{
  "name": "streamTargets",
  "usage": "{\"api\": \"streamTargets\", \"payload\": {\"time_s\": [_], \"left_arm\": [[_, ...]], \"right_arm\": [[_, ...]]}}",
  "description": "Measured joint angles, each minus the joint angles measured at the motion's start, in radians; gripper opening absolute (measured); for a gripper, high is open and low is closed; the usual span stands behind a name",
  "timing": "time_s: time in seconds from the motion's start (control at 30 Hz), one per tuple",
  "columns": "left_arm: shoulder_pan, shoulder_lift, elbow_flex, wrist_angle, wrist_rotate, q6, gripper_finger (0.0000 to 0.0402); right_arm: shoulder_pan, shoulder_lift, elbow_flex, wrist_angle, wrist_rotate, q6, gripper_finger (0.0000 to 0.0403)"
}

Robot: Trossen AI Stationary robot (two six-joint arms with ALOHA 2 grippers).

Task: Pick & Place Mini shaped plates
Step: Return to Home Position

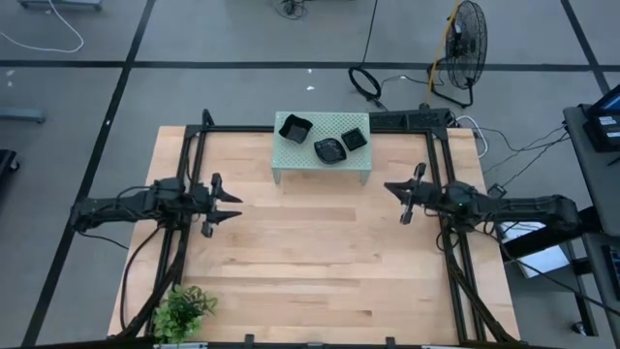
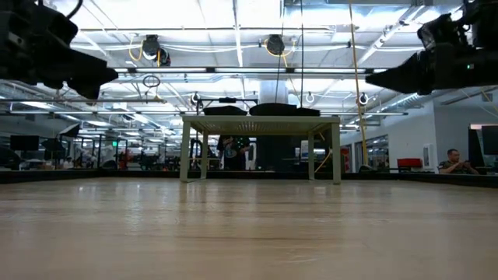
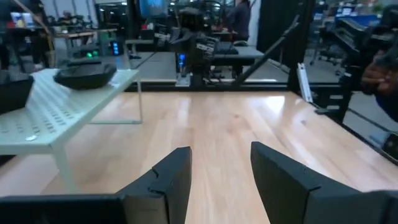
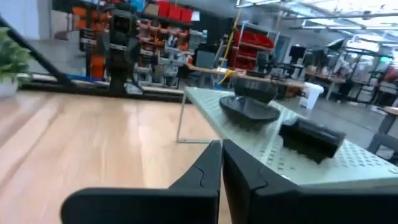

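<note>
Three glossy black mini plates rest by their bases on top of the pale green perforated stand [image 1: 322, 147] at the table's far middle: a square one [image 1: 294, 127] at its left, a rounded one [image 1: 330, 150] in the middle, a square one [image 1: 354, 140] at its right. The left wrist view shows the stand [image 3: 37, 115] with two plates [image 3: 85, 74]; the right wrist view shows all three plates [image 4: 249, 107] [image 4: 311, 140]. My left gripper [image 1: 231, 205] hovers open over the table's left side. My right gripper [image 1: 390, 188] hovers shut over the right side. Both face the centre, empty.
A small potted plant [image 1: 183, 309] stands at the table's near left corner. Black frame rails [image 1: 441, 174] run along the table's left, right and far sides. Bare wooden tabletop [image 1: 320, 252] lies between the grippers and the near edge. A fan [image 1: 463, 44] stands on the floor beyond.
</note>
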Motion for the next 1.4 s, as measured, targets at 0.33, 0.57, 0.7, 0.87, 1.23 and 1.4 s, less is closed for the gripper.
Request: {"api": "streamTargets", "payload": {"time_s": [0.33, 0.57, 0.7, 0.87, 1.23, 1.4], "left_arm": [[0.000, 0.044, -0.001, 0.001, -0.034, -0.008, 0.0170], [0.000, 0.044, -0.001, 0.002, -0.034, -0.008, 0.0170], [0.000, 0.044, -0.001, 0.002, -0.034, -0.008, 0.0170], [0.000, 0.044, -0.001, 0.002, -0.034, -0.007, 0.0170], [-0.001, 0.044, -0.001, 0.002, -0.034, -0.007, 0.0170], [-0.001, 0.044, -0.001, 0.002, -0.034, -0.007, 0.0170]], "right_arm": [[0.015, -0.001, -0.003, -0.015, 0.003, 0.054, 0.0004], [0.015, 0.002, -0.004, -0.019, 0.003, 0.075, 0.0003], [0.015, 0.002, -0.004, -0.019, 0.002, 0.073, 0.0003], [0.015, 0.002, -0.004, -0.019, 0.002, 0.072, 0.0002], [0.015, 0.002, -0.005, -0.019, 0.002, 0.072, 0.0002], [0.015, 0.002, -0.005, -0.019, 0.002, 0.072, 0.0004]]}}
